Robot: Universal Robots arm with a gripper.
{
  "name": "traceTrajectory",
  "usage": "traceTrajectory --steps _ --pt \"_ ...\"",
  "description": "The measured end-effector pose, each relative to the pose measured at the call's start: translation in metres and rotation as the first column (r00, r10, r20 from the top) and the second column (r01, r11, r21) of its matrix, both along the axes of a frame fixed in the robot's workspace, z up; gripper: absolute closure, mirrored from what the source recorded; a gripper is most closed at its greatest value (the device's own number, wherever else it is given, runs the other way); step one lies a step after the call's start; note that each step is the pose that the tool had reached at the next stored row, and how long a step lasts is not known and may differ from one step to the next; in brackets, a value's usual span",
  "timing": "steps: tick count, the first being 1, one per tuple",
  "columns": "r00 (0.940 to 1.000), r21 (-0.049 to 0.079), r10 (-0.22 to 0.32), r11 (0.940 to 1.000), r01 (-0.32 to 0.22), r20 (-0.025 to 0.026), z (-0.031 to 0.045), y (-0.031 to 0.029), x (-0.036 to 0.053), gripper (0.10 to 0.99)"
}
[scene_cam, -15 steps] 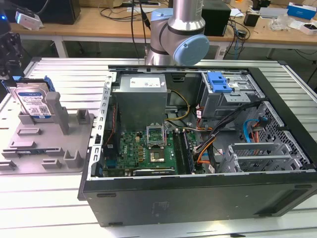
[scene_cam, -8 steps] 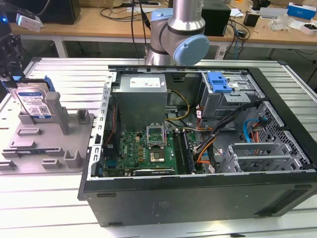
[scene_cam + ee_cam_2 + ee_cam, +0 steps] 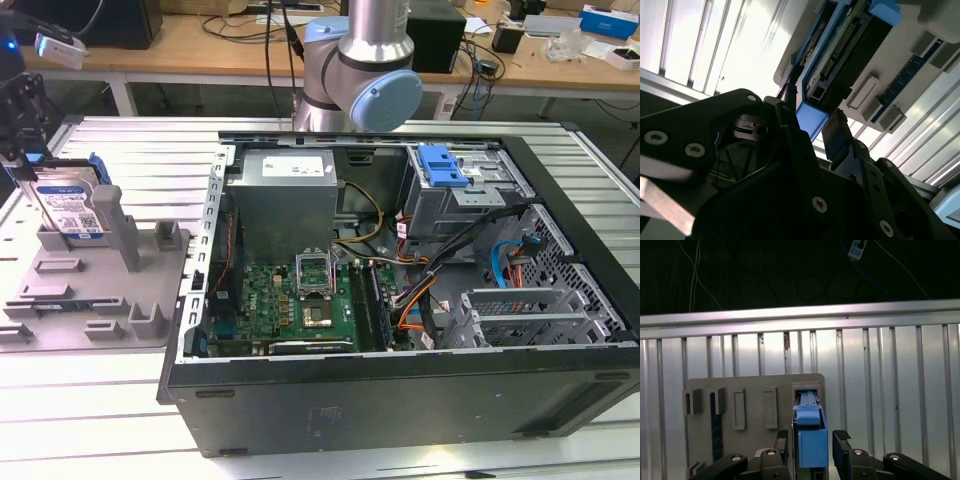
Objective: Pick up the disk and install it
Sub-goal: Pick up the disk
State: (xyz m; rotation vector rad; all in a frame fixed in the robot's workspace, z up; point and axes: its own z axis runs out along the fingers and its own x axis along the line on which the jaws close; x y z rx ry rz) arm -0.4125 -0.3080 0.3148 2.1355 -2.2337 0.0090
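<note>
Black gripper (image 3: 811, 436) fingers (image 3: 842, 439) stand parted, we see, astride the blue-framed top edge of the disk (image 3: 72, 212). It stands in its grey holder (image 3: 110, 290), long axis running straight away from the claw, well apart from the open computer case (image 3: 400, 390).

Beneath the gripper (image 3: 812, 436) we see a ribbed metal table (image 3: 890, 390); well beyond it stands a cluttered wooden bench (image 3: 200, 45).

Silver metal disk (image 3: 70, 207) in smooth blue plastic bracket (image 3: 812, 446), matt grey plastic holder (image 3: 100, 295), ribbed bare-metal table (image 3: 135, 145).
</note>
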Motion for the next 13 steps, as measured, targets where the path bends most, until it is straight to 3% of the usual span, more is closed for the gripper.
traceTrajectory --steps 13 --pt "1.0 0.0 0.003 1.0 -0.003 -0.0001 -0.0082 0.0 0.0 0.604"
